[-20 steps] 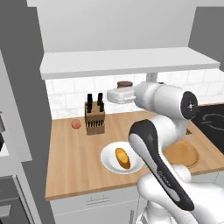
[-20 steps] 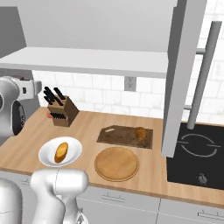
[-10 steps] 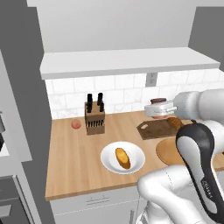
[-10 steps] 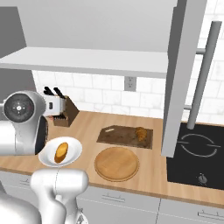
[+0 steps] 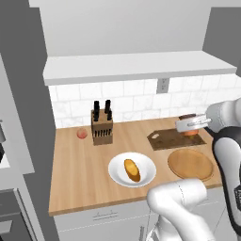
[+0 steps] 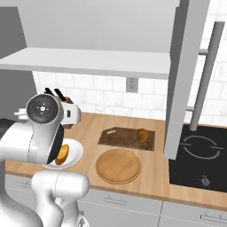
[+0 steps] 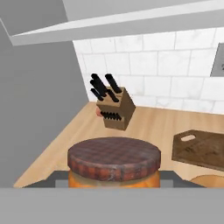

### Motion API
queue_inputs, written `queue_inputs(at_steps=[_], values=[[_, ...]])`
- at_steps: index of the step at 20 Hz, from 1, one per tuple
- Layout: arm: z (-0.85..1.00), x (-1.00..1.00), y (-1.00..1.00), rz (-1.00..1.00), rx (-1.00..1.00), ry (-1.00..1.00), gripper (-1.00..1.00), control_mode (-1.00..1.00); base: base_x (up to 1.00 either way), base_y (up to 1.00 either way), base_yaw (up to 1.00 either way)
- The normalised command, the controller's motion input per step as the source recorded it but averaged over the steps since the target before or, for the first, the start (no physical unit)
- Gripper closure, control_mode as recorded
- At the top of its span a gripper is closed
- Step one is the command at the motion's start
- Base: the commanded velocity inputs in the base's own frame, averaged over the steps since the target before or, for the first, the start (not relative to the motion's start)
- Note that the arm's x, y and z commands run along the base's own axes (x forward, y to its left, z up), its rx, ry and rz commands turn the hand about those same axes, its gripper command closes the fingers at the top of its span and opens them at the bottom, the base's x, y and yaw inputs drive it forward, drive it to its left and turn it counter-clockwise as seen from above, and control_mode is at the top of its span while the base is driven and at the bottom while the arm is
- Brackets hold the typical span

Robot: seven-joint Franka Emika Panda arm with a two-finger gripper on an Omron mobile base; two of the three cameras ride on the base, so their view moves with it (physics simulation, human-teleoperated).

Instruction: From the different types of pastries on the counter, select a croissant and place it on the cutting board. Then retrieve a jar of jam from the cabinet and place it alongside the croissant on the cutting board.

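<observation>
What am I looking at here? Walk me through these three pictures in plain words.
This is a computer-rendered kitchen with a white robot arm standing on a base that can drive. Two pictures come from cameras on that base, behind the arm to its left and right. The third comes from a camera on the arm's hand, looking along its pincer.

On the wooden counter are a knife block, a small pinkish fruit, a white plate with a golden roll, an empty round wooden plate and a dark cutting board. The croissant lies on that board.

The pincer is shut on the jar of jam, orange with a brown lid, and holds it in the air in front of the counter.
</observation>
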Motion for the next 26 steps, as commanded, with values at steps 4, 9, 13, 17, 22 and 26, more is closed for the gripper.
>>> queue_inputs(at_steps=[4,9,13,17,22,26], values=[[-0.88,-0.01,0.03,0.0,0.0,0.0,1.0,-1.0,0.0,0.0,0.0],[-0.92,0.03,0.01,0.0,0.0,-0.08,1.0,-1.0,0.0,0.0,0.0],[-0.95,0.15,0.0,-0.05,0.0,-0.15,1.0,-1.0,0.0,0.0,0.0],[-0.99,0.3,0.06,-0.09,0.0,-0.2,1.0,-1.0,0.0,0.0,0.0],[-0.72,0.34,0.01,-0.18,0.0,-0.23,1.0,-1.0,0.0,0.0,0.0],[-0.62,0.26,0.0,-0.27,0.0,-0.21,1.0,-1.0,0.0,0.0,0.0]])
